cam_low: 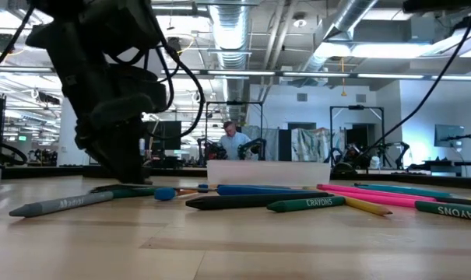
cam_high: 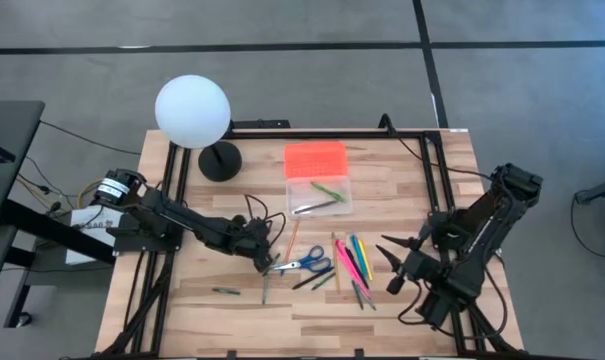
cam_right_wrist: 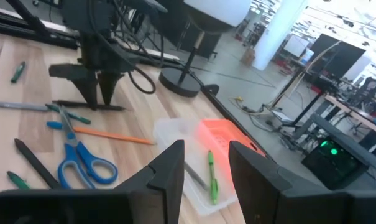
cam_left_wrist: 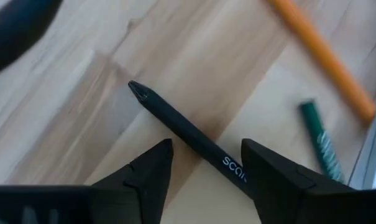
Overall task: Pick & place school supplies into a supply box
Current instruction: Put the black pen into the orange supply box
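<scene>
The supply box stands at the table's far middle, its orange lid open behind the clear base, which holds a green pen and a dark one. Blue-handled scissors and several pens, pencils and crayons lie on the wood nearer the front. My left gripper points steeply down and is open just above the table. Its two fingers stand on either side of a black pen that lies flat, slanting across the gap. My right gripper hovers open at the right of the supplies and holds nothing.
A white globe lamp on a black base stands at the far left. An orange pencil and a green crayon lie close to my left gripper. A short pen lies near the front left. Black frame rails border the table.
</scene>
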